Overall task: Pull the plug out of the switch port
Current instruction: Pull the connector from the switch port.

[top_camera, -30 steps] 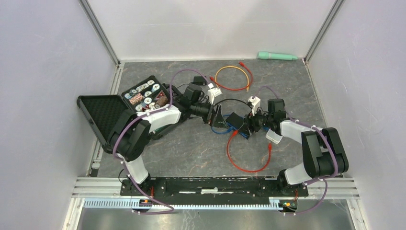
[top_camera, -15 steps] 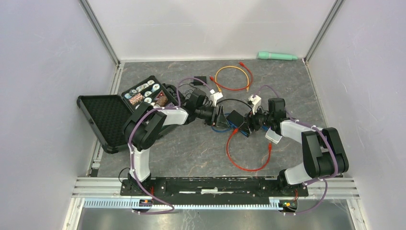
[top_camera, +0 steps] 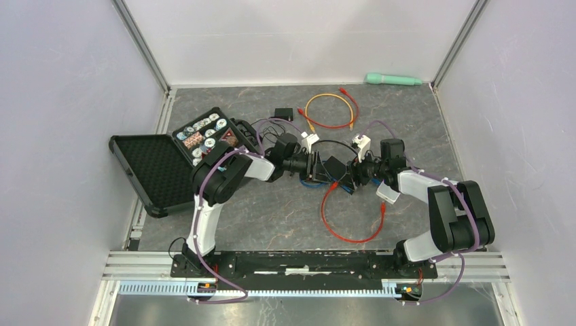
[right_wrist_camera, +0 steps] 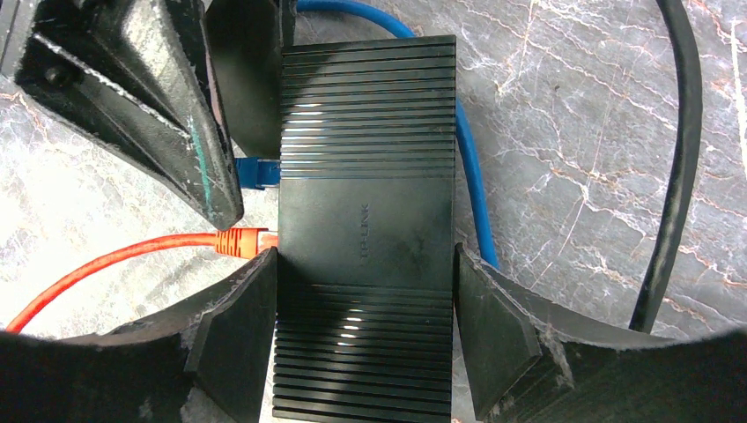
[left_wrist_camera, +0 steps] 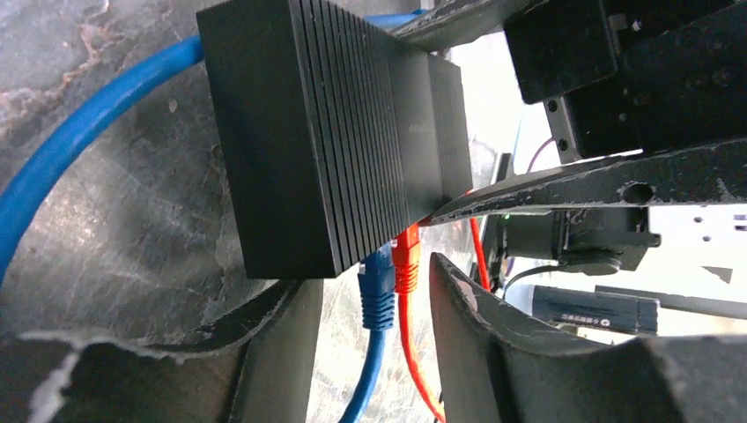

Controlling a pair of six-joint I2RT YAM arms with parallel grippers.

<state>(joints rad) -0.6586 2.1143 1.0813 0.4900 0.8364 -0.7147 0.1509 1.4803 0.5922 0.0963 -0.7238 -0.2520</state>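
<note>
The black ribbed switch (top_camera: 334, 167) lies mid-table, and my right gripper (right_wrist_camera: 366, 282) is shut on its two sides (right_wrist_camera: 366, 220). A blue plug (left_wrist_camera: 377, 286) and an orange plug (left_wrist_camera: 405, 262) sit side by side in ports on its edge (left_wrist_camera: 326, 132). My left gripper (left_wrist_camera: 368, 284) straddles both plugs, open, with a gap showing on each side. In the right wrist view the orange plug (right_wrist_camera: 240, 241) and blue plug (right_wrist_camera: 257, 170) enter the switch's left edge, with a left fingertip (right_wrist_camera: 189, 150) between them. From above, my left gripper (top_camera: 314, 165) meets the switch from the left.
An open black case (top_camera: 170, 159) of small parts lies at the left. A red cable (top_camera: 350, 224) loops in front of the switch, and an orange one (top_camera: 331, 109) lies at the back. A teal tube (top_camera: 392, 79) rests by the back wall. A black cable (right_wrist_camera: 674, 176) runs beside the switch.
My left arm has swung right up to the switch, and its jaws have narrowed around the two plugs. The right gripper and the switch have stayed put.
</note>
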